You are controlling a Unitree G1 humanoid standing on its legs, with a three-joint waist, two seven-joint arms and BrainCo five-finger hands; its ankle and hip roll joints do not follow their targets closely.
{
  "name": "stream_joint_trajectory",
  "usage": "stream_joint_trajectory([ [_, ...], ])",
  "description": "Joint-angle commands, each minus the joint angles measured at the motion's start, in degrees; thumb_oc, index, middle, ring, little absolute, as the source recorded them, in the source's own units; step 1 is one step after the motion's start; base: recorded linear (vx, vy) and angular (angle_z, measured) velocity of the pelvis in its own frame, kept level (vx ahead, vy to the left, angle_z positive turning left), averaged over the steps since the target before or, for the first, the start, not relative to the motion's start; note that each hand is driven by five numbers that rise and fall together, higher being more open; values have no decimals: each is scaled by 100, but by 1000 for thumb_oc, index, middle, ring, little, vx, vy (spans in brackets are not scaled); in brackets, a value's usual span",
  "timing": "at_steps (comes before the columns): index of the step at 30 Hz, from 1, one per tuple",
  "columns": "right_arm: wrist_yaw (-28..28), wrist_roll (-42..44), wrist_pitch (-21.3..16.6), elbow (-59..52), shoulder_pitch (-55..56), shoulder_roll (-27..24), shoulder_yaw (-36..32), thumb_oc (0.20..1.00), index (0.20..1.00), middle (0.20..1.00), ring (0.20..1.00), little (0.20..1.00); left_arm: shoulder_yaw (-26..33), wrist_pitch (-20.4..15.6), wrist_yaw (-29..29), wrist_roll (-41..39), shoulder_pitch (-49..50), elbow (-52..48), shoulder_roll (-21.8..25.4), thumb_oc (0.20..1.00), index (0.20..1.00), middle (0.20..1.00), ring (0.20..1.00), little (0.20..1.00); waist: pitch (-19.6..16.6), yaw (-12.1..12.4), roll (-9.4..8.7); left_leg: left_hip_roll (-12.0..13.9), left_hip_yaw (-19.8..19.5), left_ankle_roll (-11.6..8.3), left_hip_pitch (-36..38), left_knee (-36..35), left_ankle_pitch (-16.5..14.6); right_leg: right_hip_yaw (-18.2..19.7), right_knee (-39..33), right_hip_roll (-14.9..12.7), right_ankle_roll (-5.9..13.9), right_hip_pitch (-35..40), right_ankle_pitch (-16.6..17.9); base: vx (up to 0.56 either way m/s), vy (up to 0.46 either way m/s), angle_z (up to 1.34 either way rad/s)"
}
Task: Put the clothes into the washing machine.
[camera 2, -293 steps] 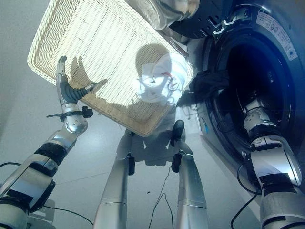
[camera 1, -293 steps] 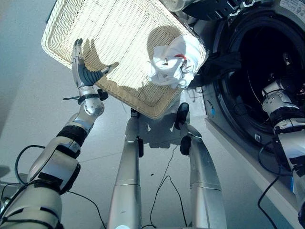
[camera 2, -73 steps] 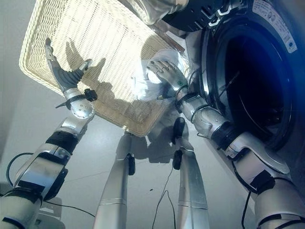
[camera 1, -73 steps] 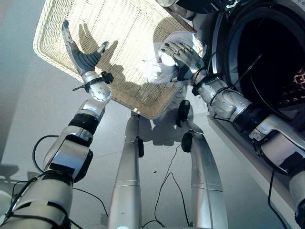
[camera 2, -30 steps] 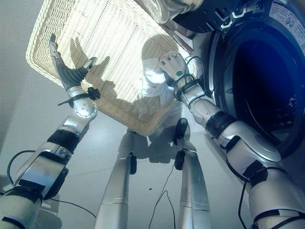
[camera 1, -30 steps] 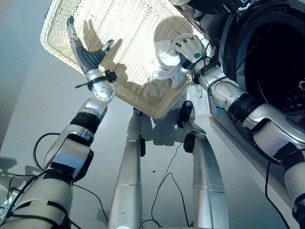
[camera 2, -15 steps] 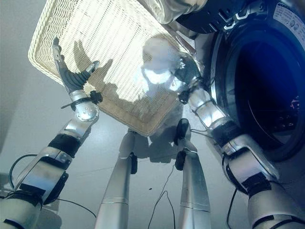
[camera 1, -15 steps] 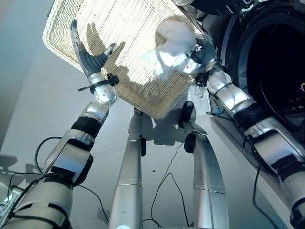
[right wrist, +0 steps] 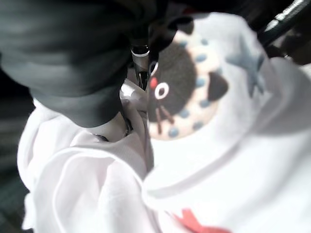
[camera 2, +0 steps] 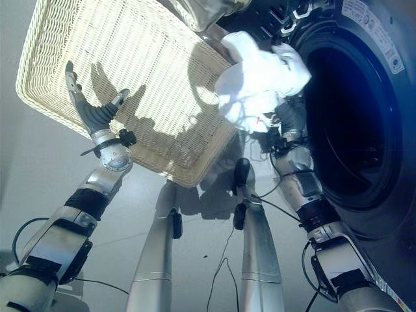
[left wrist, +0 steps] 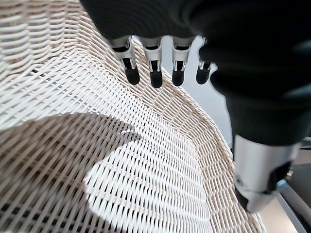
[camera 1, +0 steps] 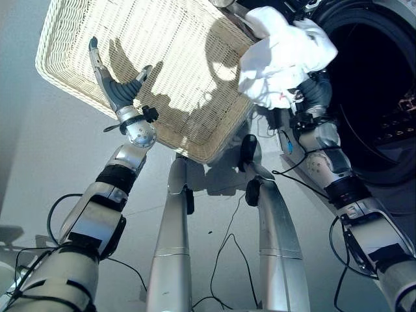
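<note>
white garment [camera 1: 283,55] bunched in right hand [camera 1: 311,91], left hand [camera 1: 117,81] open over wicker basket [camera 1: 175,39]

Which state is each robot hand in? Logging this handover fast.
Left robot hand: open, above the wicker basket.
Right robot hand: closed on the white garment.

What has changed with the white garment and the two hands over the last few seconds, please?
The right hand reached into the wicker basket, closed on the white garment and lifted it out, carrying it towards the washing machine's open drum. It now hangs bunched in front of the door opening. The left hand stayed open over the basket, which is now without clothes.
</note>
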Motion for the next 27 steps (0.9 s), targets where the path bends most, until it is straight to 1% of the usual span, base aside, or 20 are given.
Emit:
stream_joint_trajectory([
  [1,361,1356,-685,114,126,-247,-596,200,200,200,200,200,406,-421,10,52,-17,169,148,1000,1000,1000,1000,1000,-113,-132,-49,-208,398,27,55,815,-984,3,-1502,289,774,545,1099,0,0,0],
  [2,477,1897,-701,383,127,-285,-683,200,200,200,200,200,388,-468,-9,21,-31,233,174,1000,1000,1000,1000,1000,-113,-133,-57,-196,401,18,67,809,-993,4,-1521,285,777,563,1104,0,0,0],
  [3,543,2022,-710,527,129,-285,-714,200,200,200,200,200,381,-484,-13,13,-41,257,180,1000,1000,1000,1000,1000,-113,-135,-58,-192,399,17,69,807,-998,4,-1527,283,779,568,1107,0,0,0],
  [5,634,2757,-578,1110,80,-299,-801,200,200,200,200,200,328,-542,-18,-30,-105,359,196,1000,1000,1000,1000,1000,-113,-135,-59,-184,396,13,70,802,-1012,3,-1559,285,777,576,1132,0,0,0],
  [6,694,2870,-545,1277,54,-294,-830,200,200,200,200,200,320,-566,-19,-33,-118,394,187,1000,1000,1000,1000,1000,-113,-132,-55,-183,397,12,75,797,-1013,0,-1567,283,778,581,1135,0,0,0],
  [7,680,3098,-407,1612,-6,-323,-894,200,200,200,200,200,316,-610,-49,-42,-140,459,189,1000,1000,1000,1000,1000,-113,-123,-47,-179,398,7,84,798,-1016,-3,-1573,279,777,592,1138,0,-10,-3],
  [8,623,3239,-177,1978,-77,-363,-941,200,200,200,200,200,298,-660,-69,-56,-166,539,185,1000,1000,1000,1000,1000,-113,-115,-37,-170,394,3,88,798,-1015,1,-1579,282,778,599,1146,1,-13,-6],
  [9,495,3227,1,2236,-148,-398,-969,200,200,200,200,200,276,-698,-76,-68,-193,597,175,1000,1000,1000,1000,1000,-113,-106,-28,-166,390,2,95,790,-1011,4,-1592,286,776,607,1157,3,-13,-7],
  [10,139,3073,268,2642,-277,-466,-1003,200,200,200,200,200,244,-732,-101,-94,-232,667,173,1000,1000,1000,1000,1000,-113,-81,-8,-166,385,8,112,781,-1009,0,-1612,287,766,630,1167,2,-13,-5],
  [13,-285,3120,760,3332,-509,-619,-993,200,200,200,200,200,207,-767,-100,-89,-273,723,132,1000,1000,1000,1000,1000,-113,-32,23,-159,371,15,101,773,-1002,-8,-1632,283,766,633,1183,4,-17,-4],
  [14,-683,3149,1025,3719,-693,-833,-963,200,200,200,200,200,147,-766,-92,-90,-294,736,128,1000,1000,1000,1000,1000,-113,5,36,-160,347,18,94,787,-995,-23,-1640,272,763,641,1207,8,-56,-8],
  [16,-1142,3248,1163,4003,-959,-1155,-929,200,200,200,200,200,61,-773,-62,-103,-261,703,166,1000,1000,1000,1000,1000,-113,43,42,-155,312,16,79,811,-996,-42,-1652,266,767,659,1233,2,-67,-4],
  [17,-1331,3269,1141,4054,-1047,-1294,-899,200,200,200,200,200,31,-755,-52,-129,-230,650,206,1000,1000,1000,1000,1000,-113,57,35,-154,291,16,69,821,-1002,-55,-1664,266,768,671,1242,-4,-67,0],
  [19,-1809,3318,903,4022,-1166,-1588,-844,200,200,200,200,200,-40,-722,7,-183,-96,479,332,1000,1000,1000,1000,1000,-113,70,-13,-159,238,20,64,851,-1024,-69,-1692,285,775,703,1274,-9,-60,0],
  [20,-1979,3334,703,3973,-1196,-1713,-853,200,200,200,200,200,-61,-716,41,-182,-3,382,384,1000,1000,1000,1000,1000,-113,77,-41,-145,225,26,78,834,-1031,-90,-1706,291,783,737,1279,-18,-61,-1],
  [22,-2370,3294,178,3770,-1249,-1949,-843,200,200,200,200,200,-87,-663,51,-200,119,213,498,1000,1000,1000,1000,1000,-113,78,-106,-137,203,39,123,806,-1042,-110,-1755,312,789,812,1294,-24,-56,0],
  [23,-2739,3083,-212,3599,-1309,-2072,-836,200,200,200,200,200,-76,-671,49,-180,187,174,544,1000,1000,1000,1000,1000,-113,68,-151,-122,201,44,152,781,-1044,-116,-1782,325,791,852,1303,-27,-36,0],
  [25,-3125,2758,-586,3398,-1342,-2287,-835,200,200,200,200,200,-64,-643,34,-204,257,81,629,1000,1000,1000,1000,1000,-113,49,-209,-108,195,52,168,770,-1040,-125,-1811,335,788,901,1311,0,0,0],
  [26,-3172,2645,-750,3332,-1341,-2358,-849,278,278,278,278,278,-45,-635,-6,-230,251,89,663,1000,1000,1000,1000,1000,-113,38,-234,-107,189,60,188,766,-1047,-129,-1820,337,790,922,1317,0,0,0],
  [27,-3192,2519,-908,3277,-1372,-2403,-845,551,551,551,551,551,-39,-653,-33,-250,253,108,683,1000,1000,1000,1000,1000,-113,32,-253,-108,186,67,199,769,-1055,-130,-1815,346,788,929,1316,0,0,0],
])
